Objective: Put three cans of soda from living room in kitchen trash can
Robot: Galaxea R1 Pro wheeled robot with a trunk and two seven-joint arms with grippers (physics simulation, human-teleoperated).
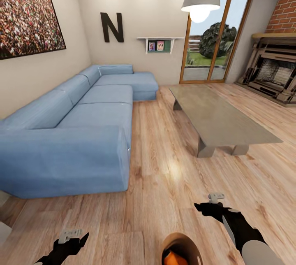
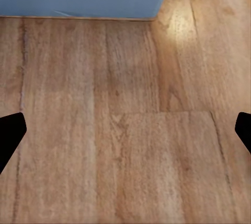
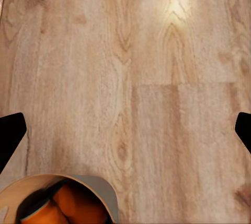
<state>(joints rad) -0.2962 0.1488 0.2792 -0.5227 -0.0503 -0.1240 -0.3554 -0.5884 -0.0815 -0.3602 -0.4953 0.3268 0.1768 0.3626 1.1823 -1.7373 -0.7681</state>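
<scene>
Head view puts the bin (image 1: 181, 241) on the wood floor (image 1: 164, 166) at the robot's feet, between the two arms and closer to the right claw (image 1: 210, 204). Orange cans (image 3: 73, 203) lie inside it; how many I cannot tell. Both the right claw and the left claw (image 1: 73, 238) are spread wide and hold nothing. The sofa (image 1: 74, 133) lies beyond the bin, on the left arm's side.

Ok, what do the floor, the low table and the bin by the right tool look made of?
Light plank floor: looks like wood or laminate, with visible grain, knots and a glossy light patch. Long grey-beige low table: smooth and slightly sheeny, possibly glass or stone; hard to tell. Round bin: pale rim, brown wood-toned inside, holding orange cans.
</scene>
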